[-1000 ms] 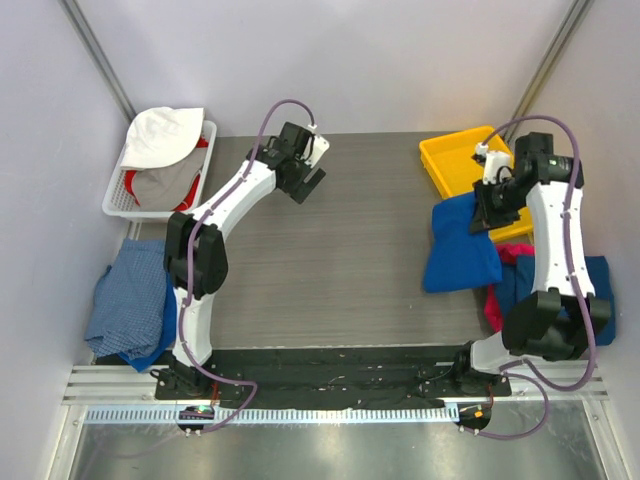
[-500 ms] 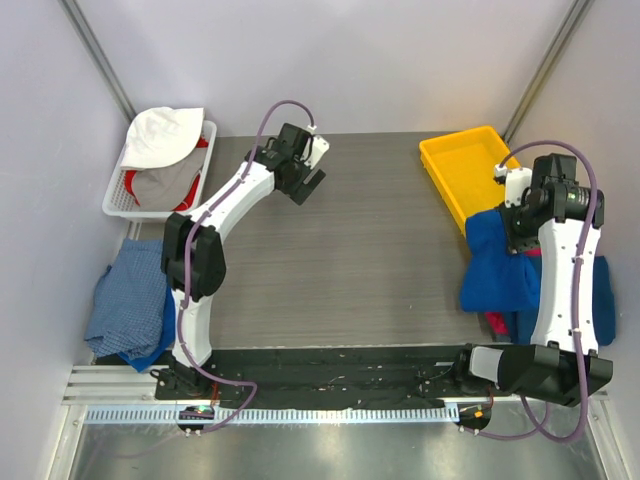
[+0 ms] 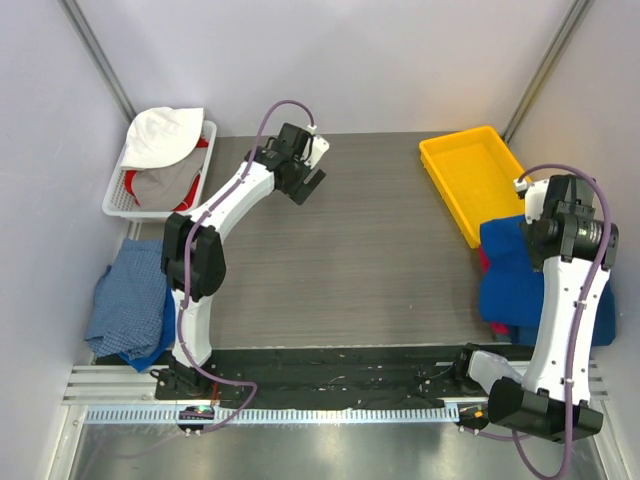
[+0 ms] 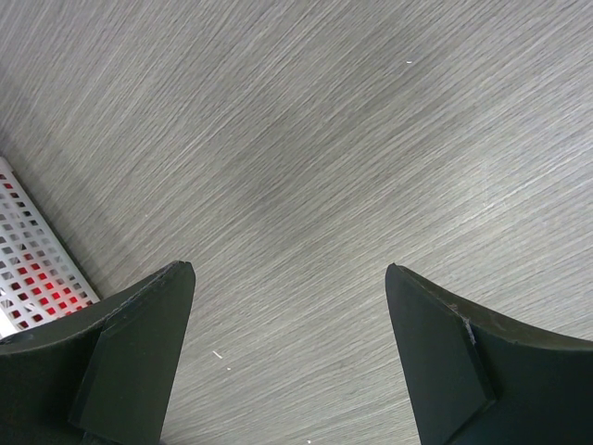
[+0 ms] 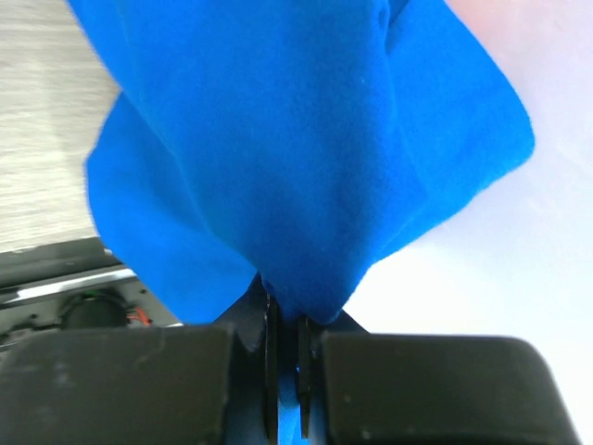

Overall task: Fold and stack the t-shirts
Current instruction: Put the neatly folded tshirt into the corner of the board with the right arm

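My right gripper [image 5: 283,320] is shut on a bunch of a royal blue t-shirt [image 5: 296,139], which hangs from the jaws. In the top view the shirt [image 3: 505,285] hangs at the table's right edge, beside my right arm. Its print is hidden. A bit of magenta pink cloth [image 3: 484,260] shows beside it, and more blue cloth [image 3: 603,320] lies behind the arm. My left gripper [image 3: 308,186] is open and empty, well above the bare table at the back left. Its fingers [image 4: 139,352] stand wide apart over the grey tabletop.
A yellow tray [image 3: 470,175] sits at the back right. A white basket [image 3: 115,195] with white, grey and red cloth stands at the back left; its corner shows in the left wrist view [image 4: 28,269]. A light blue checked cloth pile [image 3: 128,300] lies left of the table.
My right arm has swung right and toward the near side, carrying the royal blue t-shirt from beside the yellow tray to the table's right edge. The left arm has not moved.
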Motion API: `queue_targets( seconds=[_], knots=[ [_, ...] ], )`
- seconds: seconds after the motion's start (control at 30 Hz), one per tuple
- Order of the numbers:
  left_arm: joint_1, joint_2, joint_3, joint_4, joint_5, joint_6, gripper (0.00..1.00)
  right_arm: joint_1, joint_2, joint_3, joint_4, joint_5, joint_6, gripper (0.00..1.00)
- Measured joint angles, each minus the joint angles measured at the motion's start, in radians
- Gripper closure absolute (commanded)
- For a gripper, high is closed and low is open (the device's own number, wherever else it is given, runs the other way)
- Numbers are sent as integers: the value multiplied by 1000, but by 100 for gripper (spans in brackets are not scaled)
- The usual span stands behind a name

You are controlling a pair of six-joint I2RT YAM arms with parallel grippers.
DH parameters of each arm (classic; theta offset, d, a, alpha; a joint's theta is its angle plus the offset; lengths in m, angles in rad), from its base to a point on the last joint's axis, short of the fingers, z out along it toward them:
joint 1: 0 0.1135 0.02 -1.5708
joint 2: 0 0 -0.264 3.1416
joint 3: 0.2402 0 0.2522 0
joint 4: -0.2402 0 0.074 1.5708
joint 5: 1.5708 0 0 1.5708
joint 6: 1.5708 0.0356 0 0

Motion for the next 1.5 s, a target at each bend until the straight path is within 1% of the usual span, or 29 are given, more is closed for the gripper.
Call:
queue_targets(
  seconds=[0.13, 0.3, 0.47, 0.6, 0.77, 1.0, 1.23, 1.5],
  knots=[
    [0, 0, 0, 0, 9, 0, 11, -8, -52, -43, 0, 75, -10, 99],
    [0, 0, -6, 6, 24, 0, 11, -12, -97, -140, 5, 175, -27, 99],
    [0, 0, -47, 20, 39, 2, 11, -23, -105, -208, 9, 254, -35, 99],
    [0, 0, -74, 23, 52, 4, 11, -46, -95, -219, 28, 285, -52, 99],
    [0, 0, -83, 29, 64, 4, 11, -90, -55, -225, 97, 323, -90, 99],
    [0, 0, -82, 37, 74, 4, 11, -138, 67, -237, 217, 367, -148, 99],
    [0, 2, -62, 35, 74, 5, 12, -174, 148, -326, 358, 441, -216, 99],
    [0, 6, -45, 35, 74, 13, 12, -267, 205, -416, 520, 497, -309, 99]
  ],
)
